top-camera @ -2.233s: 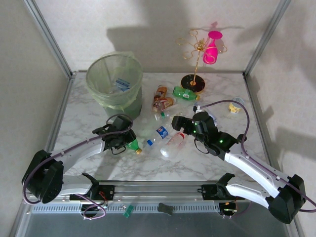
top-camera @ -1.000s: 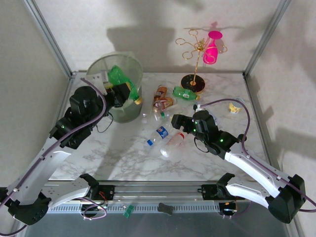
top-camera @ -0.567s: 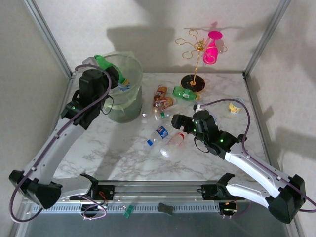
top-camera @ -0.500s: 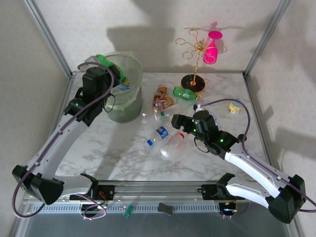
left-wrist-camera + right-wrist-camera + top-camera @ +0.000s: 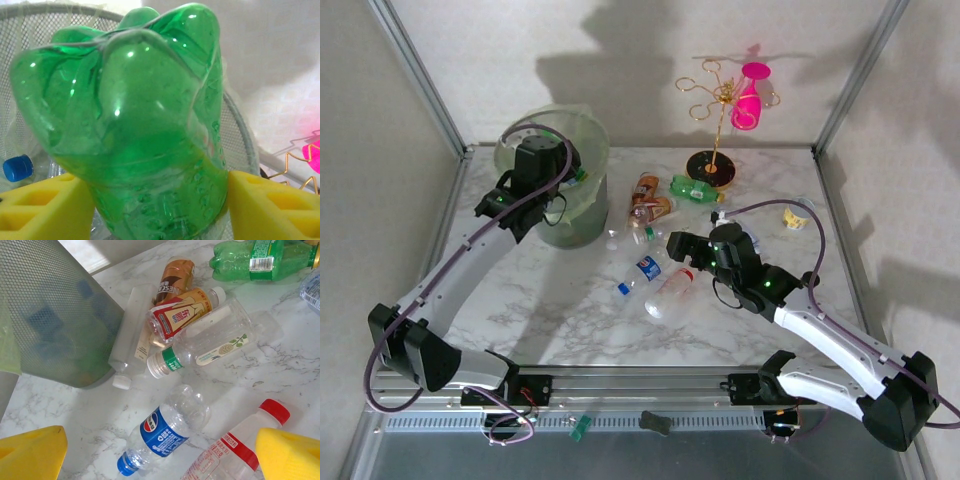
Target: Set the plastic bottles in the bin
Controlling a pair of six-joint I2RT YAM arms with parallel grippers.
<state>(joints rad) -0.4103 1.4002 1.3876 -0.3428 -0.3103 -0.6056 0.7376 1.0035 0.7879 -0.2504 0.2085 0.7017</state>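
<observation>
The pale green bin [image 5: 582,128] stands at the back left, its mesh wall [image 5: 55,315] and rim [image 5: 241,131] also visible. My left gripper [image 5: 560,178] hangs over the bin's mouth, opening on a green plastic bottle [image 5: 135,125] between its yellow pads [image 5: 270,205]. A blue bottle cap [image 5: 17,167] lies inside the bin. My right gripper [image 5: 162,455] [image 5: 682,248] is open above a blue-labelled bottle [image 5: 165,432] and a red-capped clear bottle [image 5: 240,450]. Further bottles lie together: a green-capped clear one [image 5: 210,340], a red-labelled one [image 5: 182,310], a brown one [image 5: 177,272], another green one [image 5: 260,257].
A slim white bottle [image 5: 132,335] lies against the bin's base. A gold wire stand [image 5: 718,120] with a pink glass [image 5: 750,95] rises at the back. A small pale object [image 5: 798,215] sits at the far right. Metal frame posts line both sides.
My left arm lifted the green bottle from the table up to the bin and has now swung it over the bin's opening. The right arm stayed still.
</observation>
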